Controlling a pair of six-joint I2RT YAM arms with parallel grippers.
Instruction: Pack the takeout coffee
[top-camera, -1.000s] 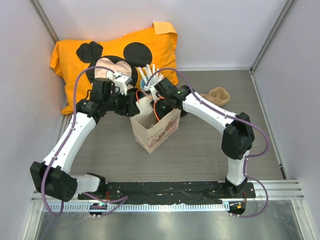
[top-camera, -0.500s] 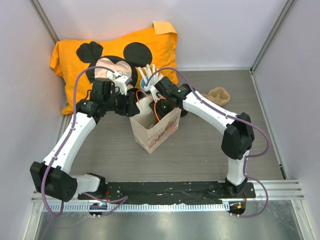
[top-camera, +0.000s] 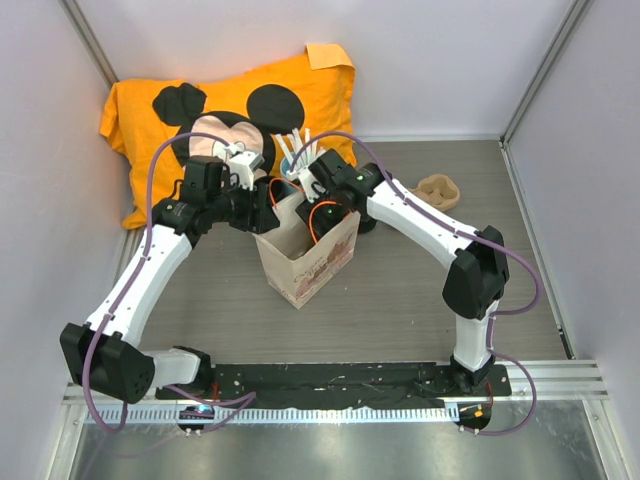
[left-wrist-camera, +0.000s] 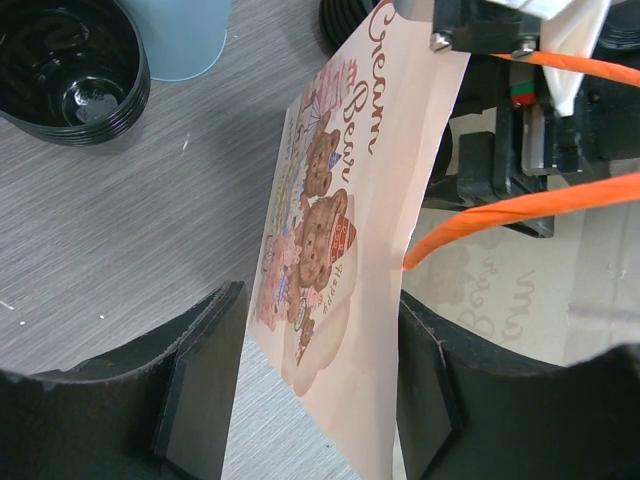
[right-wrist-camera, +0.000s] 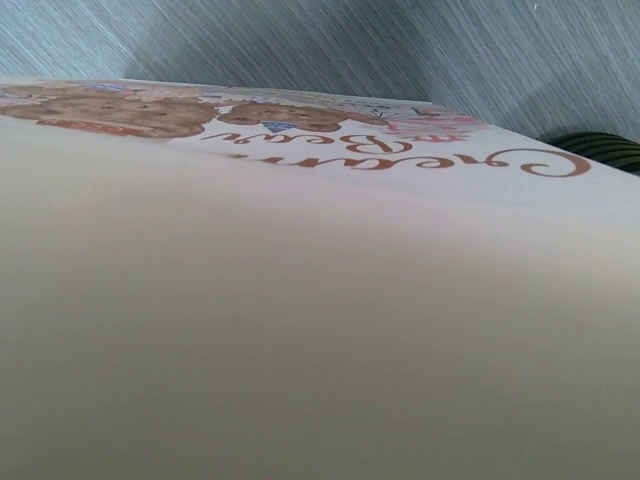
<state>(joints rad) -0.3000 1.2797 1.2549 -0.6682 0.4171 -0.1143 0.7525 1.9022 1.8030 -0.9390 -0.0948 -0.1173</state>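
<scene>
A paper bag (top-camera: 312, 265) printed with bears stands mid-table, its mouth up. My left gripper (left-wrist-camera: 315, 400) is open and straddles the bag's far wall, one finger on each side. My right gripper (top-camera: 316, 215) reaches into the bag's mouth; its fingers are hidden, and the bag's wall (right-wrist-camera: 320, 300) fills the right wrist view. A black ridged edge (left-wrist-camera: 345, 15) peeks out past the bag, also as a black ridged edge (right-wrist-camera: 603, 148) and a dark shape (top-camera: 367, 226) beside the bag; it may be the takeout coffee's lid.
A blue cup (top-camera: 293, 165) of white sticks stands behind the bag. A hollow black ridged piece (left-wrist-camera: 70, 70) sits beside the blue cup (left-wrist-camera: 180, 35). A brown cup carrier (top-camera: 437, 190) lies at the right. An orange cloth (top-camera: 230, 110) covers the back left.
My right gripper has opened wider in the bag's mouth. The bag has shifted slightly left. The left arm has stayed put.
</scene>
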